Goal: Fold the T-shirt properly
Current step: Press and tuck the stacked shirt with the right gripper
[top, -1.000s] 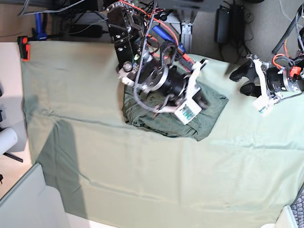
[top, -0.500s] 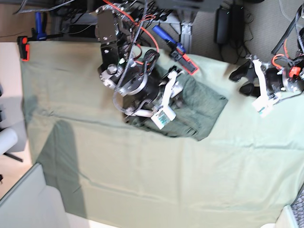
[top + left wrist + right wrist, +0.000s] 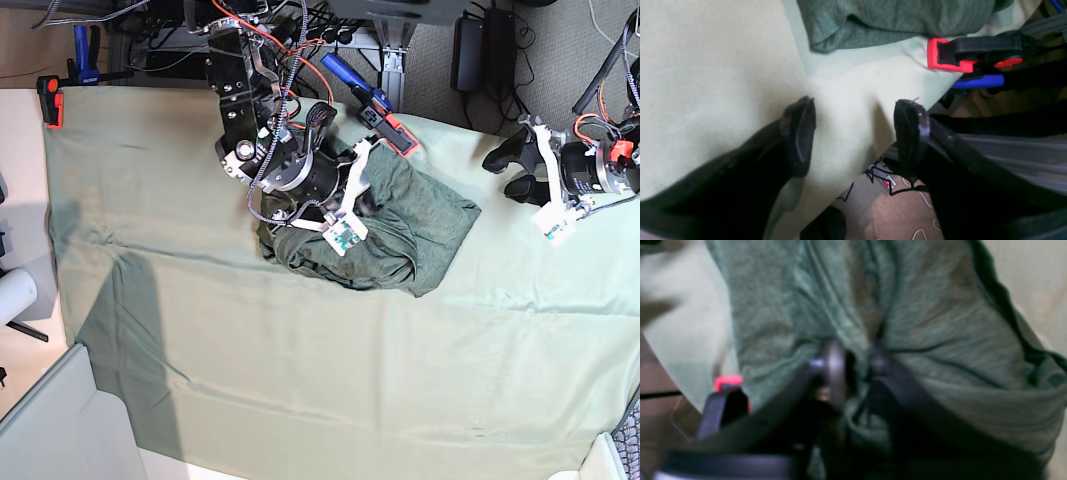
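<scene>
A pale green table cloth covers the table; the T-shirt lies bunched toward its far middle. The right gripper pinches a fold of it. Far right, the left gripper gapes wide, holding nothing.

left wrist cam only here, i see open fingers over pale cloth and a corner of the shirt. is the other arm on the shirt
Observer: Yes. The right gripper is pinched shut on a fold of the T-shirt.
Operator: is the shirt spread flat
Observer: No, the base view shows it bunched in a compact heap on the table cloth.
Operator: how far is my arm from it
Observer: In the base view the left gripper sits clear of the shirt, out by the cloth's edge, touching nothing.
</scene>
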You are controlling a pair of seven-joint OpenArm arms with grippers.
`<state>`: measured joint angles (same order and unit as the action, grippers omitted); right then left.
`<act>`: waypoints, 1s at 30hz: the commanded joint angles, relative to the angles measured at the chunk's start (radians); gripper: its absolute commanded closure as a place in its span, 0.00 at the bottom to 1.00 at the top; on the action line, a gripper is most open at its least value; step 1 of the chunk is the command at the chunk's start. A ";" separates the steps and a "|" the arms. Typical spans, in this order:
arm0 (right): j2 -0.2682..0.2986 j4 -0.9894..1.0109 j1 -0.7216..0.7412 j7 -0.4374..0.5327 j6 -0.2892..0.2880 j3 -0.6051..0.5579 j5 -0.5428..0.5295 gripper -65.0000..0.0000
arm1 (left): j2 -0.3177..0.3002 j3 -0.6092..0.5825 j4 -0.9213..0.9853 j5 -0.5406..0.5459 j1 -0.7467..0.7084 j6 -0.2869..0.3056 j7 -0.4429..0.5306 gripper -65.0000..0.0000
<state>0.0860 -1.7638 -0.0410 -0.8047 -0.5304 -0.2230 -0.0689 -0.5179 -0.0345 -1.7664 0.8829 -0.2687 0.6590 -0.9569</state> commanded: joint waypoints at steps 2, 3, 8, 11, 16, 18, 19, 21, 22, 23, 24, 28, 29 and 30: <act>-0.001 -0.036 0.013 0.014 0.003 0.000 -0.053 1.00 | -0.012 0.006 -0.013 0.019 0.008 0.019 0.018 0.39; -0.001 -0.045 0.013 0.014 0.003 0.000 -0.073 1.00 | -0.012 0.006 -0.013 0.019 0.008 0.019 0.018 0.39; -0.024 -0.105 0.013 0.016 0.002 -0.010 -0.142 1.00 | -0.012 0.006 -0.013 0.019 0.008 0.019 0.018 0.39; -0.043 -0.149 0.016 0.019 0.002 -0.050 -0.149 1.00 | -0.012 0.006 -0.013 0.019 0.008 0.019 0.018 0.39; -0.056 -0.176 0.033 0.019 0.003 -0.160 -0.146 1.00 | -0.012 0.006 -0.013 0.019 0.008 0.019 0.018 0.39; -0.056 -0.176 0.035 0.019 0.003 -0.204 -0.126 1.00 | -0.012 0.006 -0.013 0.018 0.008 0.019 0.018 0.39; -0.056 -0.176 0.034 0.019 0.003 -0.223 -0.111 1.00 | -0.012 0.006 -0.013 0.019 0.008 0.019 0.018 0.39; -0.056 -0.175 0.034 0.019 0.003 -0.254 -0.094 1.00 | -0.012 0.006 -0.013 0.019 0.008 0.019 0.017 0.39; -0.056 -0.174 0.032 0.019 0.003 -0.266 -0.087 1.00 | -0.012 0.006 -0.013 0.018 0.008 0.019 0.017 0.39; -0.056 -0.173 0.032 0.019 0.003 -0.274 -0.080 1.00 | -0.012 0.006 -0.013 0.018 0.008 0.019 0.017 0.39; -0.056 -0.173 0.032 0.019 0.003 -0.277 -0.072 1.00 | -0.012 0.006 -0.013 0.018 0.008 0.019 0.017 0.39; -0.056 -0.172 0.032 0.019 0.003 -0.277 -0.068 0.71 | -0.012 0.006 -0.013 0.018 0.008 0.019 0.017 0.39; -0.056 -0.172 0.029 0.020 0.003 -0.277 -0.073 0.57 | -0.012 0.006 -0.013 0.019 0.008 0.020 0.017 0.39; -0.056 -0.171 0.029 0.023 0.003 -0.277 -0.080 0.47 | -0.012 0.006 -0.013 0.018 0.008 0.029 0.018 0.39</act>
<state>0.0360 -1.9194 -0.0219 -0.8085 -0.5285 -0.4995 -0.1345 -0.5179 -0.0345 -1.7664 0.8833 -0.2687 0.6624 -0.9569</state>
